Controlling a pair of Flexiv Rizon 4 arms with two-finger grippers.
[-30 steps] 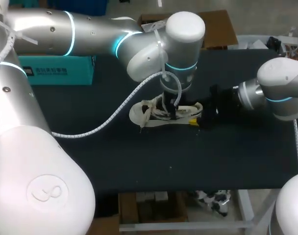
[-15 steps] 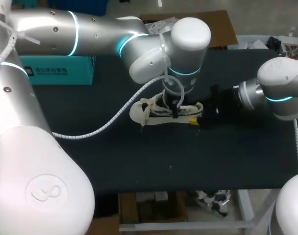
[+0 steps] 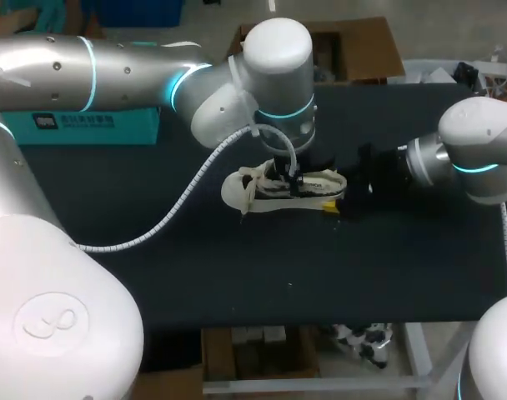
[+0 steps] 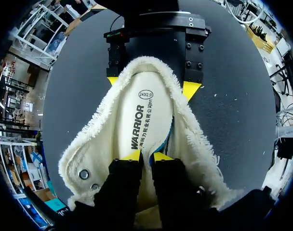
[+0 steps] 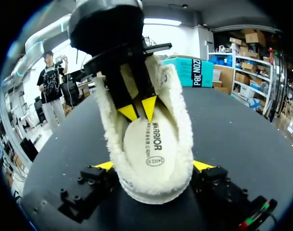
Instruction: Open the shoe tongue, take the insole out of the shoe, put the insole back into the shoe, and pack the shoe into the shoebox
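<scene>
From above, the left arm [image 3: 270, 75] hides only part of the shoe [image 3: 320, 184] opening.

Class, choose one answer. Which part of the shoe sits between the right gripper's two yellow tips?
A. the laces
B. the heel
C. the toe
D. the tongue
B: the right gripper has its yellow tips on either side of the rounded heel end of the shoe, and the toe points away from it.

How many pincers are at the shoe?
2. The left pincer is inside the shoe, touching the insole; the right pincer clamps the heel from both sides. None hidden.
</scene>
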